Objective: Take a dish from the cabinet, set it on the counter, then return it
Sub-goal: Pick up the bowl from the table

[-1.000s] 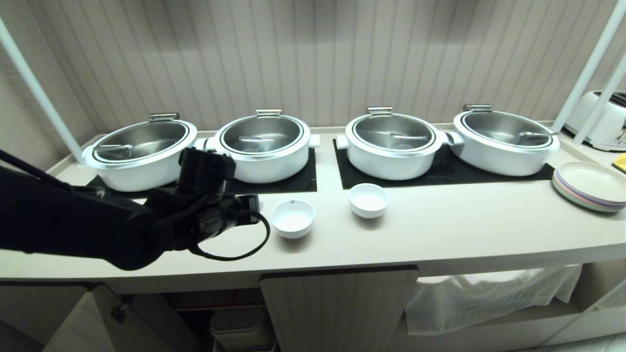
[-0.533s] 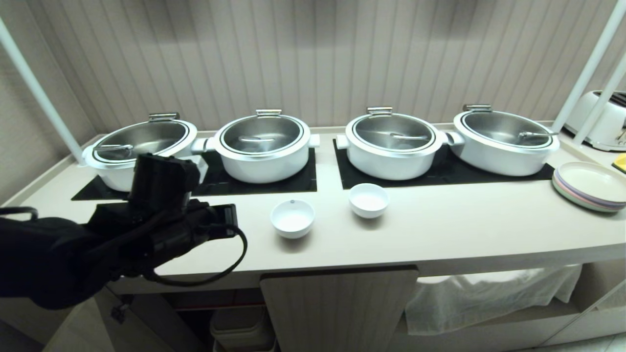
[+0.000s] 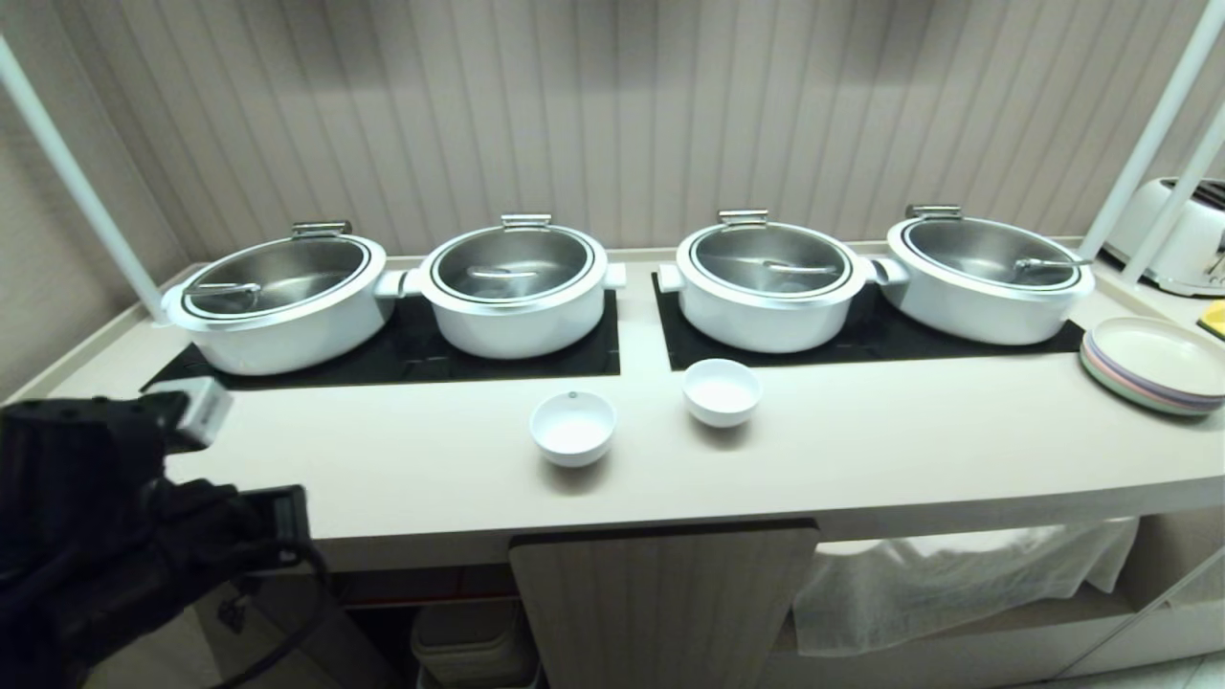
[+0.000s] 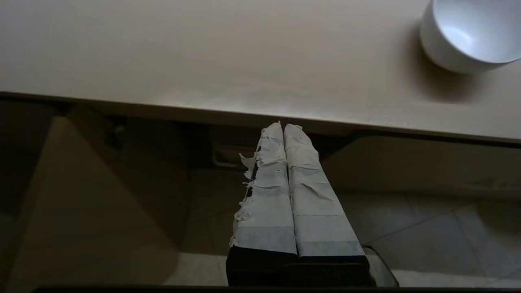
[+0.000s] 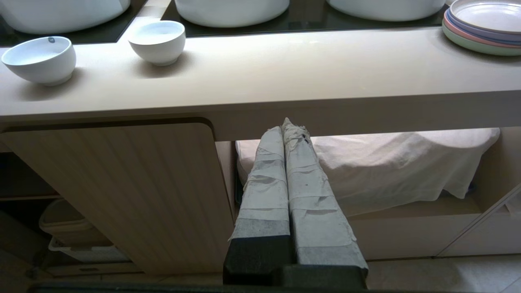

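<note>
— Backed off, the left gripper (image 4: 283,127) has: a second ago it hung over the table (image 3: 766,459) just beside the dish (image 3: 572,428), and now it sits low at the front edge, well clear of it

— And its jaws?

— Pressed flat together, the taped fingers (image 4: 268,191) touching along their length, nothing between them. The dish stands upright on the table, up and off to one side of the jaw tips

— Right side?

— The right gripper (image 5: 285,124) is parked below the table edge, before the cabinet (image 3: 660,603); jaws likewise closed and empty

— Count things for me

— Two small white bowls: the dish with its dark dot, and a plain bowl (image 3: 722,390) near it. Four lidded pots (image 3: 766,287) in a row behind them. One stack of plates (image 3: 1153,364), one toaster (image 3: 1172,234)
</note>
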Robot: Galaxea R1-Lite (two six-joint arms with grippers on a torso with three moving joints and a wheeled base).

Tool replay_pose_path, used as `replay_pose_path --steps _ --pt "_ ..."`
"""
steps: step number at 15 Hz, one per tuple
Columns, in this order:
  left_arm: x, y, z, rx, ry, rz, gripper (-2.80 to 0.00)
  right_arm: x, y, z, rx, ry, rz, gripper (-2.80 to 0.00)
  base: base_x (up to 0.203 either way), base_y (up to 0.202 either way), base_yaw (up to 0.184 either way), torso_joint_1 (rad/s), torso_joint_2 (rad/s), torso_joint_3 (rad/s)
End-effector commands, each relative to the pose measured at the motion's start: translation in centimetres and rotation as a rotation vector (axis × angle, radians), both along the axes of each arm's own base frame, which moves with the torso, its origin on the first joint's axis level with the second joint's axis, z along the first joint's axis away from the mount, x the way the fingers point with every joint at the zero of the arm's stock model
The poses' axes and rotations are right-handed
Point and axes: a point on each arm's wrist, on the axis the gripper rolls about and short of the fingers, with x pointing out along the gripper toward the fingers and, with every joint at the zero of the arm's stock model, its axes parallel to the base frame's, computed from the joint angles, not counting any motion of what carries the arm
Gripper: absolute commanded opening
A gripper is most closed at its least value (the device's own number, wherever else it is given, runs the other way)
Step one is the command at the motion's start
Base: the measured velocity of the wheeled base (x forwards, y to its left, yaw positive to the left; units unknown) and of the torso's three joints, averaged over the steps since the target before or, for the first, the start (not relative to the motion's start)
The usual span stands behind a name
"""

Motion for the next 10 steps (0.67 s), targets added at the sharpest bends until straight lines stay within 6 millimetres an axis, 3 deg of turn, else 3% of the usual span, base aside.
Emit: replay_pose_path --steps 1,5,10 --pt "-3.7 2.4 0.0 0.030 -0.063 0.064 -2.80 0.0 0.0 0.0 0.000 0.001 0.000 -2.80 0.000 0.000 0.000 0.000 0.00 0.000" --pt "-7.7 3.9 -1.4 0.073 -0.095 0.131 -2.80 0.0 0.0 0.0 0.000 0.001 0.000 -2.80 0.000 0.000 0.000 0.000 0.00 0.000" --pt "-12.0 4.0 -3.3 0.095 -0.177 0.140 -2.80 0.0 0.0 0.0 0.000 0.001 0.000 -2.80 0.000 0.000 0.000 0.000 0.00 0.000"
